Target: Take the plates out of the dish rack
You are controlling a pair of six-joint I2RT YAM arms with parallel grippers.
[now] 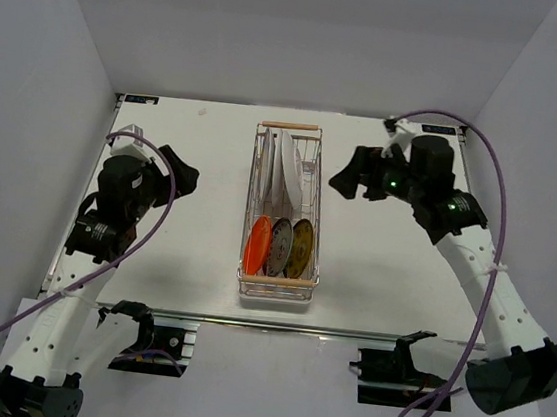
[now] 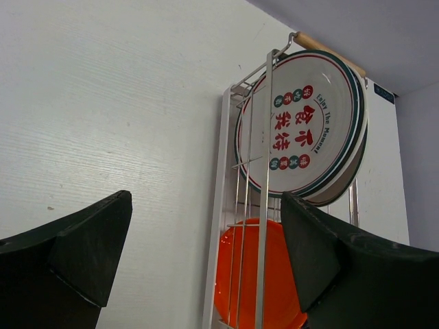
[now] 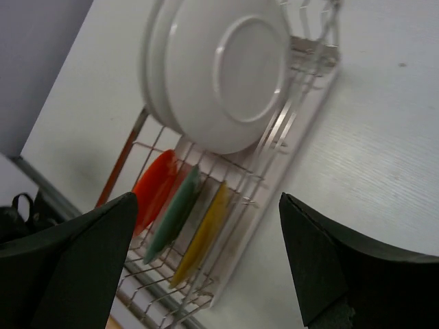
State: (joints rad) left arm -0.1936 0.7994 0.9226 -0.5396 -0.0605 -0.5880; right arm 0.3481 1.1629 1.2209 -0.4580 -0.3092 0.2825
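While both arms hover apart from it, rack (image 1: pixel 252 190) stands mid-bench (image 1: pixel 193 249), lengthwise away from the bases. Contents, near end: three small plates on edge, orange (image 1: pixel 256 245), grey patterned (image 1: pixel 279 246), yellow (image 1: pixel 300 247), left to right. Far end: larger white plates (image 1: pixel 285 169) leaning, one green-rimmed (image 2: pixel 302 130) with red lettering. Left tool (image 1: pixel 176 179): spread, holding nothing, left of rack. Right tool (image 1: pixel 350 176): spread, holding nothing, right of rack.
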